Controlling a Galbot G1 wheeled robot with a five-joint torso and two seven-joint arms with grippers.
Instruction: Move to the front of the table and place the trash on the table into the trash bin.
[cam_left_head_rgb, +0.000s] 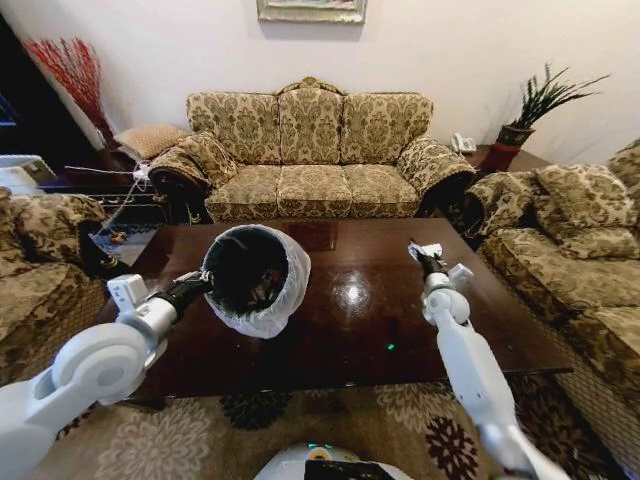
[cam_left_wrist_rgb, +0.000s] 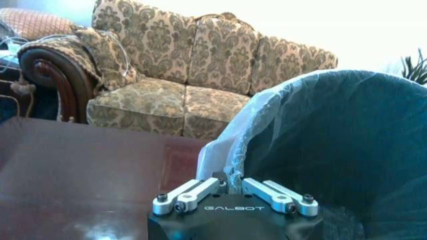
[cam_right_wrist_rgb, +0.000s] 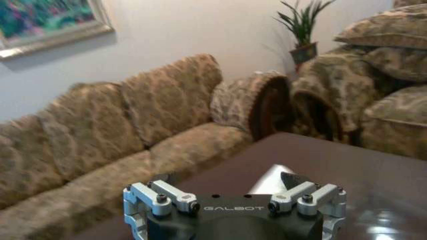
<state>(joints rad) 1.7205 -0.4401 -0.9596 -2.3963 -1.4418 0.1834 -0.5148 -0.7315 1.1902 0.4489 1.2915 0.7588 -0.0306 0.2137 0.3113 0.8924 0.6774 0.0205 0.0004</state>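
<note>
My left gripper (cam_left_head_rgb: 205, 283) grips the trash bin (cam_left_head_rgb: 258, 280) rim, tilted above the bench (cam_left_head_rgb: 400, 310); my right gripper (cam_left_head_rgb: 425, 253) is open near a white scrap (cam_left_head_rgb: 428, 248). Bench looks otherwise cleared; final drop remains.

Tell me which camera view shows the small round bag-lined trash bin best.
The head view: the small round trash bin, lined with a translucent white bag, shows whole there, tilted, held by the left gripper over the dark brown table. The left wrist view shows part of its rim and black inside. The right wrist view looks toward the sofa.
</note>
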